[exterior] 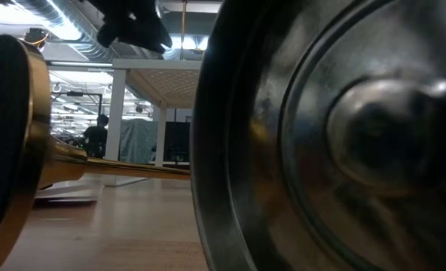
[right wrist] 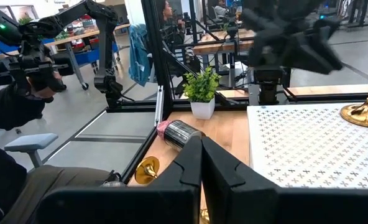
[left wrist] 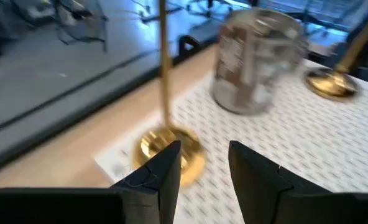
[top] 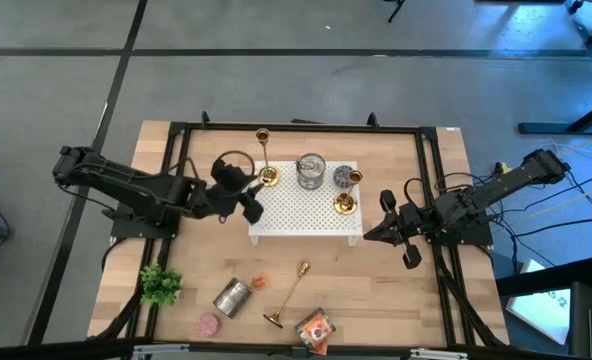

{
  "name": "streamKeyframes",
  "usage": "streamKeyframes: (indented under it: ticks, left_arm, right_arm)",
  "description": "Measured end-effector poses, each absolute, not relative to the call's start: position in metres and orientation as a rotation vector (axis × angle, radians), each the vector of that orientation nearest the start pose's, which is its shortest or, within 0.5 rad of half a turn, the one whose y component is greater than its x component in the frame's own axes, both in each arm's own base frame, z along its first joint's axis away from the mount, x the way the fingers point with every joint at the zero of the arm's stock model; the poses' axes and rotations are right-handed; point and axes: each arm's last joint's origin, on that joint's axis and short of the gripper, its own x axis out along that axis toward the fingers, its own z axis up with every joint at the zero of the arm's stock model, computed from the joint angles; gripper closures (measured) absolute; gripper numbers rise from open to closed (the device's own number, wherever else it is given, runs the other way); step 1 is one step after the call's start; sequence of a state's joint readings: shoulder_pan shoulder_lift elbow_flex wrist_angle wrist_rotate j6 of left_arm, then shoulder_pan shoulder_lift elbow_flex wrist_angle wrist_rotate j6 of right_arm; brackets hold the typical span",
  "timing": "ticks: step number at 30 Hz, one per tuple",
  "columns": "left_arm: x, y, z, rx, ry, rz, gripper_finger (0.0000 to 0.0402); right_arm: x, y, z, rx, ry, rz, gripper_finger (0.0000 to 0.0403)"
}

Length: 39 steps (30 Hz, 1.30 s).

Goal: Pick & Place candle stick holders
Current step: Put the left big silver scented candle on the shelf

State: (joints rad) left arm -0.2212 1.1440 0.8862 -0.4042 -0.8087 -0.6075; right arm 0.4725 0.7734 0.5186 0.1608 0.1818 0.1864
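The room is big, with a grey floor, and in the middle is a wooden counter (top: 376,290) with a white board full of little holes (top: 306,210) on it.

The left jaws (top: 248,205) are over the near-left edge of the white board. They are a little way open and hold nothing. Right in front of them stands a tall gold candle stick holder (left wrist: 164,99), upright on the board's left corner. Its round base is just beside the jaw tips but I think it is not touching them.

It looks like this tall one is now put down. A short gold candle stick holder (top: 345,203) stands on the right part of the board too, so two look done. Between them stand a silver tin (top: 311,172) and a small jar (top: 345,178).

One more gold candle stick holder (top: 289,297) lies on its side on the bare counter, near the front, well apart from both jaws. That one is left to move, I guess.

The right jaws (top: 387,222) wait just off the right end of the board, closed tight and holding nothing.

A little green plant (top: 160,285), a tipped-over can (top: 232,297) and a pink candle (top: 209,324) sit at the front too.
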Motion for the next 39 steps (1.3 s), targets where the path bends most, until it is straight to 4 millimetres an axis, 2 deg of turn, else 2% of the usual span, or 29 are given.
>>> streamKeyframes:
  ticks: [5, 10, 20, 27, 34, 39]
  left_arm:
    - [0.22, -0.058, 0.28, -0.293, 0.427, 0.635, 0.0272]
    - [0.219, -0.089, 0.274, -0.357, 0.412, 0.553, 0.0272]
    - [0.232, -0.141, 0.263, -0.46, 0.283, 0.425, 0.0274]
    - [0.251, -0.156, 0.252, -0.54, 0.235, 0.377, 0.0273]
    - [0.271, -0.161, 0.24, -0.608, 0.229, 0.307, 0.0272]
    - [0.277, -0.165, 0.237, -0.65, 0.238, 0.237, 0.0274]
  right_arm:
    - [0.162, 0.077, 0.276, 0.156, 0.111, 0.281, 0.0398]
    - [0.162, 0.077, 0.279, 0.166, 0.083, 0.283, 0.0398]
    - [0.161, 0.079, 0.28, 0.185, 0.083, 0.352, 0.0398]
    - [0.161, 0.078, 0.289, 0.154, 0.099, 0.36, 0.0398]
    - [0.16, 0.078, 0.285, 0.139, 0.148, 0.358, 0.0398]
    - [0.161, 0.078, 0.287, 0.132, 0.117, 0.361, 0.0398]
